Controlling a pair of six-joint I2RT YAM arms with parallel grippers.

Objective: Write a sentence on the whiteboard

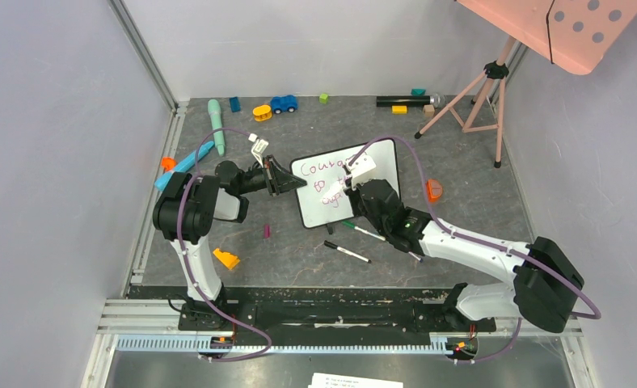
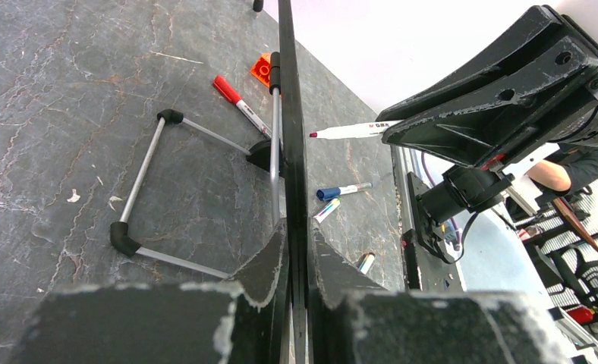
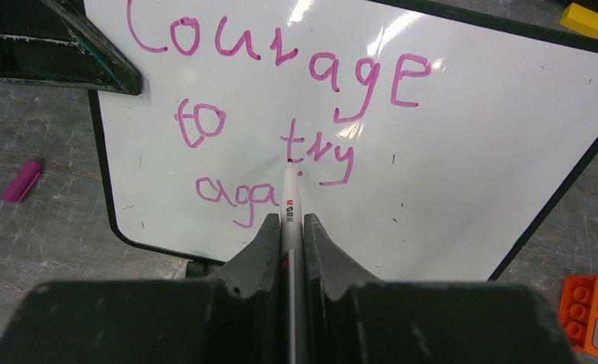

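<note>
On the left, the left gripper was clamped on the left edge of the board. In the left wrist view its jaws pressed the thin black frame from both sides. The reason seemed to be steadiness: the board stood tilted on its light wire feet, near the middle of the table, and the push of writing could slide or tip it.

On the board, the sentence was in pink-purple letters. It read "Courage" in the first line, "to try" in the second, and only "aga" in the third. So I judged the last word to be unfinished, with two letters missing.

On the right, the right gripper was closed tight on the marker. The marker lay along the jaws and pointed forward at the board, so the arm could guide the tip like a hand. In the left wrist view a small gap showed between the tip and the white face, so it seemed to be lifted just off it. The next stroke would call for light contact just right of "aga".
</note>
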